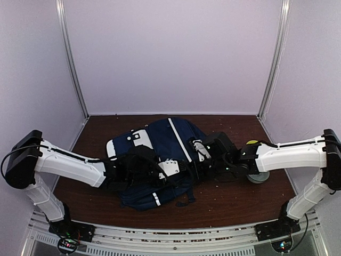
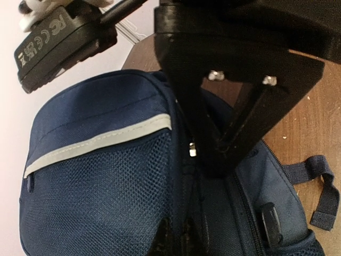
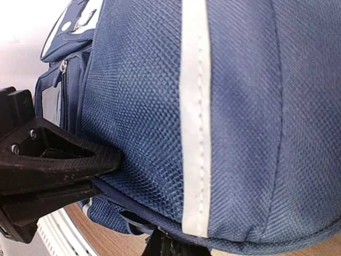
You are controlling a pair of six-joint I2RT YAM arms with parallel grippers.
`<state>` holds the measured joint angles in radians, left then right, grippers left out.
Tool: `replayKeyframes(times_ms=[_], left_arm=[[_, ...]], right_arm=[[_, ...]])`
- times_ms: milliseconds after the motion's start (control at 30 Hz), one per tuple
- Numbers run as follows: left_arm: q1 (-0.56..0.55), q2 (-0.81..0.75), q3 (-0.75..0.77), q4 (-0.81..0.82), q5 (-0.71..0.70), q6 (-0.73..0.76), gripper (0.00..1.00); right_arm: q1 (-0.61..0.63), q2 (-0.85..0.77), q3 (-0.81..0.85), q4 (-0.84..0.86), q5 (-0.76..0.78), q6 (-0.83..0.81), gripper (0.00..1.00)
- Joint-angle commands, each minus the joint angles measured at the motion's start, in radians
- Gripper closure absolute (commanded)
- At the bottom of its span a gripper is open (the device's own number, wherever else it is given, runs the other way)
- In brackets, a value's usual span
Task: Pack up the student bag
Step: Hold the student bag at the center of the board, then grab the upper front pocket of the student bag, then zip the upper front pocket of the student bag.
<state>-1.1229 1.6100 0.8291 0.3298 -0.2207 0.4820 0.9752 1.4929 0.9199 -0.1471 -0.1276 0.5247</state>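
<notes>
Likely opening step: navy blue fabric backpack point(image 1: 184, 136); left pincer point(image 2: 208, 160) clenched at zip point(image 2: 192, 152), right pincer point(image 3: 109, 170) gripping it. Next: draw zip open.

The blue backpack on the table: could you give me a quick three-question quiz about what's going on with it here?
1. True or false: the student bag stands upright on the table.
2. The thin stripe across the bag is: A red, B white, C yellow.
3. Fill in: the left gripper and the right gripper are each shut on the ____.
Key: 1 false, it lies down; 2 B; 3 student bag.
</notes>
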Motion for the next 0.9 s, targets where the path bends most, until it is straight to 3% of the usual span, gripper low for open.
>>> replayKeyframes(times_ms=[0, 100, 200, 300, 467, 633, 867], left_arm=[[0.035, -0.007, -0.013, 0.019, -0.034, -0.029, 1.0], [0.035, -0.016, -0.02, 0.03, -0.026, -0.041, 1.0], [0.035, -0.025, -0.03, 0.037, -0.03, -0.044, 1.0], [0.035, -0.025, -0.03, 0.035, -0.037, -0.045, 1.0], [0.035, -0.029, -0.031, 0.042, -0.04, -0.05, 1.0], [0.035, -0.051, -0.045, 0.022, -0.029, -0.036, 1.0], [0.035, -0.117, -0.09, -0.058, 0.023, -0.044, 1.0]], right_arm=[[-0.011, 0.018, -0.014, 0.016, -0.009, -0.004, 0.89], [-0.011, 0.03, -0.009, 0.027, -0.01, -0.009, 0.8], [-0.012, 0.032, -0.015, 0.028, 0.004, -0.006, 0.78], [-0.011, 0.032, -0.025, 0.019, 0.021, -0.002, 0.82], [-0.012, 0.017, -0.04, 0.009, 0.051, 0.004, 1.0], [-0.036, -0.052, -0.059, -0.046, 0.115, -0.015, 1.0], [-0.169, -0.129, -0.055, -0.205, 0.126, -0.107, 1.0]])
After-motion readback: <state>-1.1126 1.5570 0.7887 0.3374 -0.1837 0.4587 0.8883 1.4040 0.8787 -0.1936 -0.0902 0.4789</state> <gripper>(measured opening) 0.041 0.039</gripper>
